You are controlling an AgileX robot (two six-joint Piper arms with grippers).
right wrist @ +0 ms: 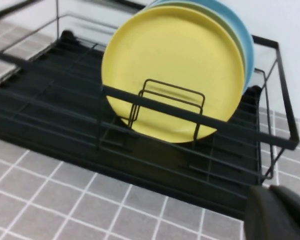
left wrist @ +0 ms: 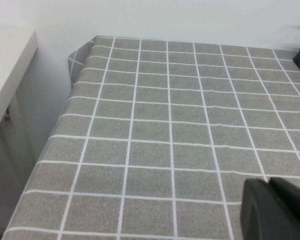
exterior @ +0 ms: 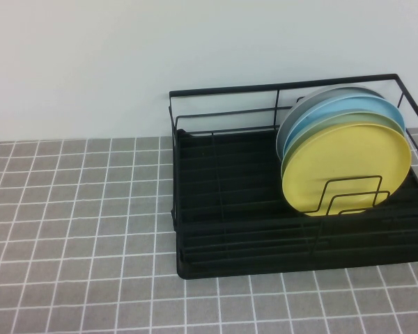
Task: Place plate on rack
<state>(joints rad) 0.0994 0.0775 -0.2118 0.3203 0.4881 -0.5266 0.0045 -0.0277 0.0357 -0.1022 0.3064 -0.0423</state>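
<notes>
The yellow plate (exterior: 348, 163) stands upright on edge in the black wire rack (exterior: 223, 209), at the front of a row of plates on the rack's right side, behind a low wire divider. It fills the right wrist view (right wrist: 175, 70), with the rack (right wrist: 50, 110) around it. My right gripper (right wrist: 270, 189) is shut and empty, above the tablecloth just outside the rack's front rail. My left gripper (left wrist: 269, 181) is shut and empty over the cloth far to the left. Neither gripper shows in the high view.
A pale green plate (exterior: 332, 123) and light blue plates (exterior: 348, 104) stand behind the yellow one. The grey checked tablecloth (exterior: 76, 229) covers the table. Its left edge (left wrist: 50, 145) drops off beside a white surface (left wrist: 5, 65). A white wall stands behind.
</notes>
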